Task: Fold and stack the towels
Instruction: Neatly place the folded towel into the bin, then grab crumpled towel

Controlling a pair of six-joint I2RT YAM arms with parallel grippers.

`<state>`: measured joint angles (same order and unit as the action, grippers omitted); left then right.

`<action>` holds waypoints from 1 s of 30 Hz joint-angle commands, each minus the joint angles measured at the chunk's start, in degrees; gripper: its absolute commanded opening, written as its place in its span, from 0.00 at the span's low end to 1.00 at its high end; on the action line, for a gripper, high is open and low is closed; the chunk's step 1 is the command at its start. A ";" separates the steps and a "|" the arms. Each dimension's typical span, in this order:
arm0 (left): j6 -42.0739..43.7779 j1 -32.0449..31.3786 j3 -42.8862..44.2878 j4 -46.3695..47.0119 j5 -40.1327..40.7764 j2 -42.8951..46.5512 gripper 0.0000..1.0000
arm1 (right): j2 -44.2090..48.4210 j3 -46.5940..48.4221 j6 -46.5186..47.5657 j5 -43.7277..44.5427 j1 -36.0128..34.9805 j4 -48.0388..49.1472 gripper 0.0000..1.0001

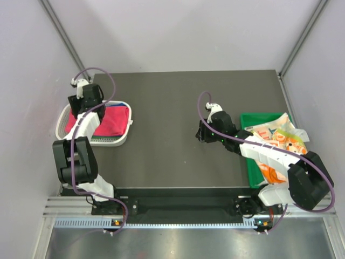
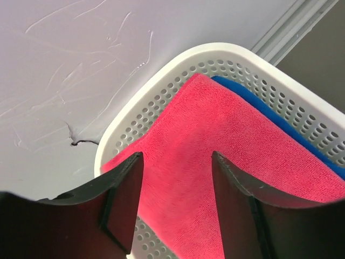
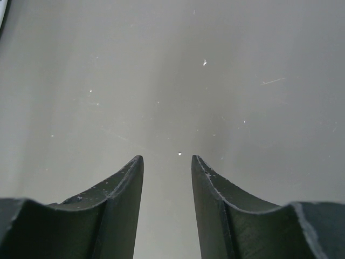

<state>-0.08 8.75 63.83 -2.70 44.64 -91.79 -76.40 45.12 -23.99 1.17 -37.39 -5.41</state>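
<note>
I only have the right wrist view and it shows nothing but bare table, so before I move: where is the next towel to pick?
Observer: Crumpled towels, letter-printed and orange, lie heaped in the green tray, beneath the right arm.
Operator: And where does the stack stand?
Observer: A pink-red towel lies flat in the white basket on the table's left side.
Operator: Is the left arm busy?
Observer: The left end effector hangs open above the pink-red towel, gripping nothing.
</note>
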 commanded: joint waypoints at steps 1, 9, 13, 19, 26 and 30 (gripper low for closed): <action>-4.31 0.47 2.17 0.42 1.50 2.40 0.60 | 0.64 2.25 0.87 0.24 -1.02 2.68 0.42; -13.45 -3.29 0.16 -5.12 -7.90 8.90 0.64 | 2.48 3.30 0.52 4.10 -1.11 0.58 0.45; -18.72 -12.06 -1.43 -8.10 -11.15 14.25 0.68 | 3.71 5.05 0.08 6.82 -1.02 -2.05 0.47; -23.73 -25.43 -1.43 -16.98 -21.75 18.22 0.68 | 8.10 7.43 -1.67 15.96 0.20 -12.31 0.49; -23.48 -41.52 -4.15 -20.15 -33.74 22.44 0.66 | 19.26 3.49 -7.29 28.35 6.70 -26.20 0.60; -23.92 -46.10 -5.03 -20.94 -37.42 24.81 0.66 | 24.01 -1.16 -7.83 26.35 20.02 -30.18 0.68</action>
<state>-22.90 -35.99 59.55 -22.70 11.90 -70.65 -54.70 46.96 -29.98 25.04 -25.41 -28.47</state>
